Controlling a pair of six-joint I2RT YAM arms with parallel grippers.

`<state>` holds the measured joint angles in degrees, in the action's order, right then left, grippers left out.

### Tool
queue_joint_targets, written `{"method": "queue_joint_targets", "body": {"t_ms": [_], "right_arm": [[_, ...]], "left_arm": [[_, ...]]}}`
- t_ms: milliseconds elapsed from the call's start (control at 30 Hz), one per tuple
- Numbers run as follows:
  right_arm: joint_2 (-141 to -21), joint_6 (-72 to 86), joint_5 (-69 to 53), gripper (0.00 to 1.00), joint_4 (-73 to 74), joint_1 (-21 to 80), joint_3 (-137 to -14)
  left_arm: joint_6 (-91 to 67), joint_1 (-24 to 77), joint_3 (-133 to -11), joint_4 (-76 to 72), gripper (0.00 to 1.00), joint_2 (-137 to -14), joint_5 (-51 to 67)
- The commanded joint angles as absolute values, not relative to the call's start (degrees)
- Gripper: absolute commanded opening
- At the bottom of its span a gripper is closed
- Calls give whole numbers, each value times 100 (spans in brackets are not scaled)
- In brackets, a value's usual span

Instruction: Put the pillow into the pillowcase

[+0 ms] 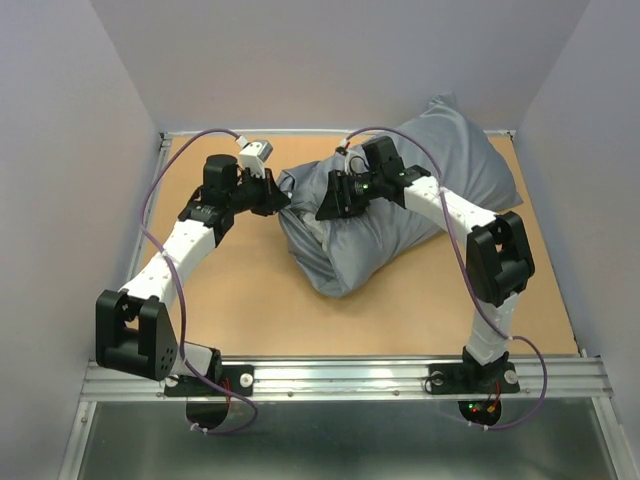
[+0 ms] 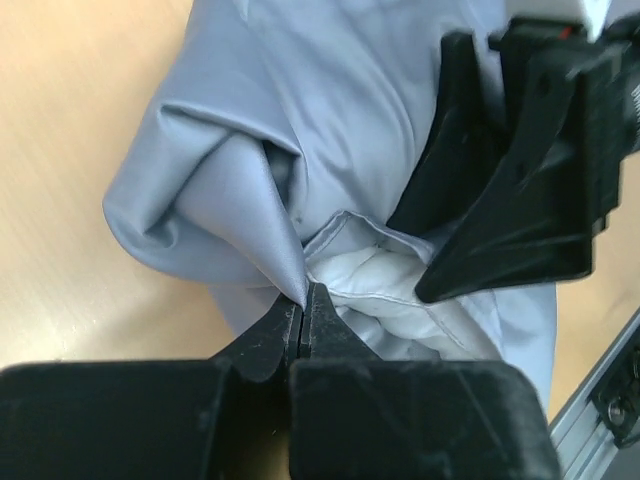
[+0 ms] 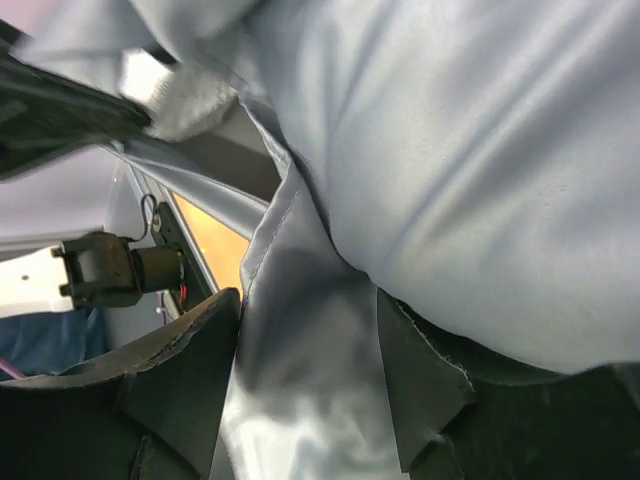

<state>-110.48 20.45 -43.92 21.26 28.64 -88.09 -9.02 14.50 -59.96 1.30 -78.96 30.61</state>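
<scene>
While the pillowcase (image 1: 450, 150) lies slantwise on the table (image 1: 300, 310), its nearest part is the bunched open end, at its own left. At the left edge of that end the left tool (image 2: 305, 297) is pressed together on the pillowcase hem, with a pinch of blue-grey cloth caught at its tips. Just past the pinch, inside the pillowcase mouth, the pillow (image 2: 375, 285) shows as a strip of white, puckered fabric. The rest of it is covered and fills the pillowcase plump. On top of the pillowcase, just right of the mouth, sits the right tool (image 3: 305, 330), pointing toward the left tool. Its fingers (image 3: 190, 350) stand apart, with a fold of pillowcase cloth lying in the gap between them. Beyond it the stuffed body of the pillowcase runs away to the right, smooth and rounded, and its far corner pokes upward.
</scene>
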Motion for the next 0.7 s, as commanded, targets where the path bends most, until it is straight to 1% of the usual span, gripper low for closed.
{"method": "queue_joint_targets", "body": {"t_ms": [0, 67, 100, 167, 200, 300, 367, 433, 500, 533, 567, 600, 667], "right_arm": [[-10617, 1855, -4035, 63, 2338, 2856, -9491], [-10740, 1688, -3816, 65, 2382, 2996, -9580], [-10775, 1609, -3710, 75, 2417, 3049, -9580], [-10950, 1328, -3456, 82, 2557, 3190, -9685], [-10995, 1266, -3141, 91, 2645, 3330, -9712], [-11187, 1038, -2464, 91, 2646, 3550, -9817], [-11372, 932, -2233, 85, 2628, 3612, -9931], [-11864, 949, -1987, 77, 2637, 3630, -10072], [-12206, 792, -1619, 64, 2637, 3630, -10046], [-12504, 808, -1469, 51, 2628, 3621, -9950], [-12637, 817, -1494, 44, 2619, 3560, -9932], [-12839, 930, -1564, 32, 2619, 3516, -9906], [-12876, 1037, -1809, 19, 2602, 3419, -9897]], "left_arm": [[-633, 1406, -5906, -53, 0, -7409, 3471], [-615, 1406, -5915, -26, 0, -7409, 3533], [-615, 1406, -5941, -26, 0, -7427, 3551], [-615, 1406, -5994, -18, 0, -7488, 3568], [-615, 1406, -6081, -9, 0, -7514, 3568], [-589, 1415, -6169, 122, 0, -7567, 3638], [-580, 1415, -6179, 149, 0, -7567, 3709], [-641, 1415, -6231, 158, 0, -7541, 3840], [-764, 1415, -6415, 132, 0, -7489, 4076], [-826, 1415, -6494, 106, 0, -7453, 4148], [-931, 1415, -6626, 36, 0, -7375, 4262], [-966, 1415, -6670, 35, 0, -7331, 4341], [-1037, 1415, -6732, 61, 0, -7304, 4421]]}}
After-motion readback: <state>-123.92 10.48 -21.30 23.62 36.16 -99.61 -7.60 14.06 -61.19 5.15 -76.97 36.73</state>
